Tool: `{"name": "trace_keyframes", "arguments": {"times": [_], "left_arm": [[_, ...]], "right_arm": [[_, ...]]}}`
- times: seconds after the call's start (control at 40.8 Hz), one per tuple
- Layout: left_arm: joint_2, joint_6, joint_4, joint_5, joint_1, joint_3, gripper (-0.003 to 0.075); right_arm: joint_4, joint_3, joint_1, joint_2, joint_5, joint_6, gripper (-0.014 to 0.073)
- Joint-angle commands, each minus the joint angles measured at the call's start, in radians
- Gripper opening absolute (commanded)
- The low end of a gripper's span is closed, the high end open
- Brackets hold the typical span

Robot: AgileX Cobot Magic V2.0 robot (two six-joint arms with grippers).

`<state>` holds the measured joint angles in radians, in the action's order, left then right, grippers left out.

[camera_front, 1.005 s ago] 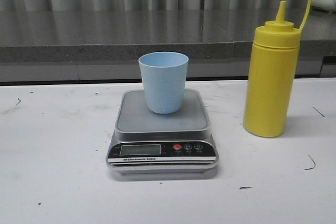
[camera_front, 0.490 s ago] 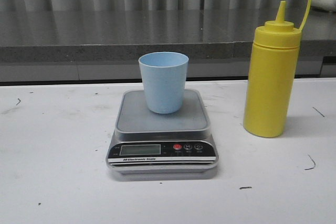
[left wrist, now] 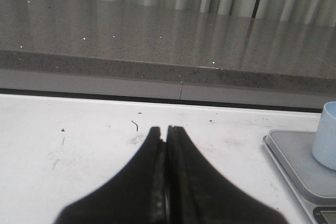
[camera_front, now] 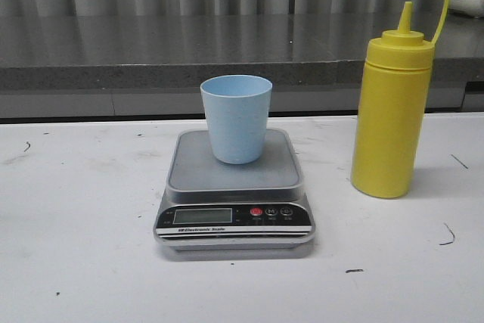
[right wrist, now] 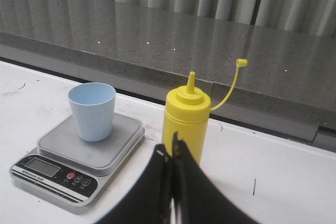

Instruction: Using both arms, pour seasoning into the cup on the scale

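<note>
The pale blue cup (camera_front: 235,117) stands upright on the silver-grey scale (camera_front: 234,187) in the middle of the white table. The yellow seasoning bottle (camera_front: 392,111) stands upright to the right of the scale, its cap hanging open on its strap. Neither gripper shows in the front view. My left gripper (left wrist: 166,128) is shut and empty, held well above the table, left of the scale (left wrist: 299,166) and cup (left wrist: 326,135). My right gripper (right wrist: 169,148) is shut and empty, well back from the bottle (right wrist: 185,116) and pointing toward it, with the cup (right wrist: 92,110) and scale (right wrist: 79,156) off to one side.
A dark grey stone ledge (camera_front: 166,54) runs along the far edge of the table, with pale curtains behind it. The white tabletop (camera_front: 76,209) carries small dark scuff marks.
</note>
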<state>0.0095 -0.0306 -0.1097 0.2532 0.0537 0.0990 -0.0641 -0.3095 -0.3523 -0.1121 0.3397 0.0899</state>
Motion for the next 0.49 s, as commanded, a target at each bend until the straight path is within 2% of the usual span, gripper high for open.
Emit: {"name": "trace_keyframes", "arguments": {"times": [0.0,0.27,0.466], "left_arm": [[-0.036,-0.013,-0.004,-0.091,-0.006,-0.026,-0.002],[-0.031,-0.038,-0.018,-0.105,-0.006,-0.127,-0.002],[-0.031,-0.038,-0.028,-0.253,-0.006,-0.127,-0.002]], "right_arm": [[0.01,-0.037,0.001,-0.008,-0.073,0.011,-0.0107],[0.01,-0.037,0.001,-0.008,-0.073,0.011,-0.0107],[0.01,-0.037,0.001,-0.008,-0.073,0.011,-0.0107]]}}
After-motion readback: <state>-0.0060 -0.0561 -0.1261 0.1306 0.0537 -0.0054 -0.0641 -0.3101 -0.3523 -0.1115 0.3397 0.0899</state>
